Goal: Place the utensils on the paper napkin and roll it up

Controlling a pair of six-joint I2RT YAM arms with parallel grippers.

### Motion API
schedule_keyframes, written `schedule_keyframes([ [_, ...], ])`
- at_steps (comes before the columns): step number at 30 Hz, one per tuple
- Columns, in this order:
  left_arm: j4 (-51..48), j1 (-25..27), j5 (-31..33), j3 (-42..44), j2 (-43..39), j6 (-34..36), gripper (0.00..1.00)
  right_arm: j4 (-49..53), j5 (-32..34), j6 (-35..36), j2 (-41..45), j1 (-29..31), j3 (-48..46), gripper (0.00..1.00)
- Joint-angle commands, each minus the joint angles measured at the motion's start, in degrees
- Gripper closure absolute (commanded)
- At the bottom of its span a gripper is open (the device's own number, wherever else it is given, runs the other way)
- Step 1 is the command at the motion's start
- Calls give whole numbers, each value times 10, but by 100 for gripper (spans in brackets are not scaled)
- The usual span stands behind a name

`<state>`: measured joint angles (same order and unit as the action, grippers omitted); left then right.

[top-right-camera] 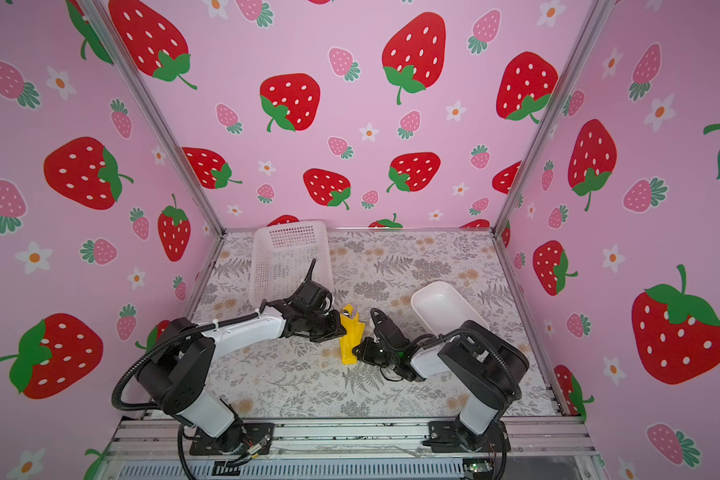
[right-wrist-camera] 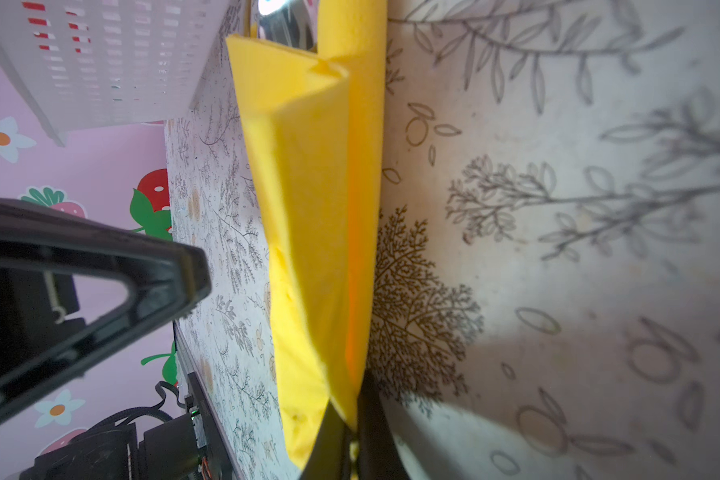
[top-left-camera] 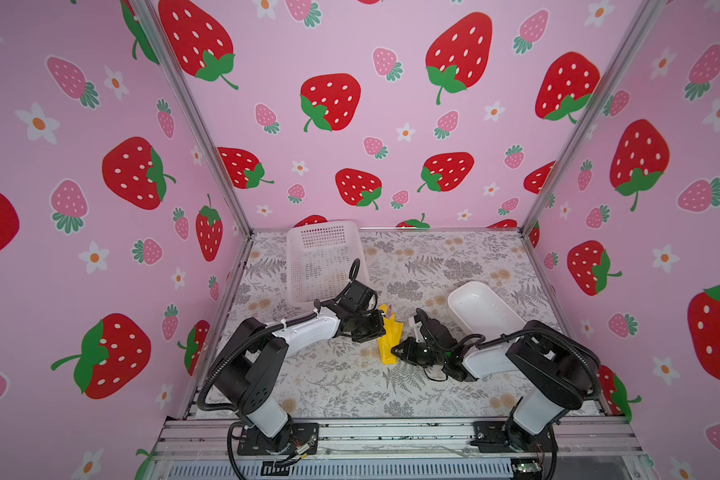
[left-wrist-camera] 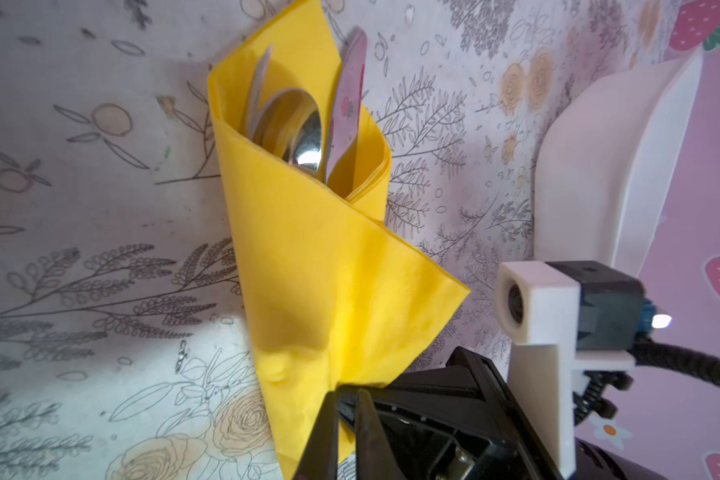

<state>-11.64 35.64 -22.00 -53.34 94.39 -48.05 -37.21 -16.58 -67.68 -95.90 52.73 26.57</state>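
My left arm [top-left-camera: 308, 328] rises from its base at the near left, bends at the elbow and sends its white forearm toward the middle of the table [top-left-camera: 350, 386]. The wrist turns down there, so the left gripper [top-left-camera: 382, 329] stands at the left edge of the napkin [top-left-camera: 389, 338]. In the left wrist view its fingers [left-wrist-camera: 325, 436] are drawn nearly together over the near part of the paper, with only a thin slit between them. Whether paper is caught there I cannot tell.

My right arm [top-left-camera: 487, 357] comes from the near right, folded low, with the forearm almost flat. The right gripper [right-wrist-camera: 348, 419] is clenched on the near end of the napkin.

The napkin lies in the middle of the table, rolled into a cone around the utensils [left-wrist-camera: 308, 158]. A spoon [left-wrist-camera: 291, 120] and a knife [left-wrist-camera: 347, 108] show at its open far end. The basket [top-left-camera: 320, 257] stands behind the left arm and the tray [top-left-camera: 481, 309] behind the right one.
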Motion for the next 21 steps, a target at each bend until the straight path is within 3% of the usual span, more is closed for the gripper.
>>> schedule_keyframes([
  [1,28,1,-20,-3,13,-8,89,31,1,-3,5,0,-14,93],
  [16,36,5,-17,10,63,-5,98,26,-3,-3,11,0,-11,90],
  [21,37,10,-16,13,67,-3,99,11,-17,2,19,-1,-9,83],
])
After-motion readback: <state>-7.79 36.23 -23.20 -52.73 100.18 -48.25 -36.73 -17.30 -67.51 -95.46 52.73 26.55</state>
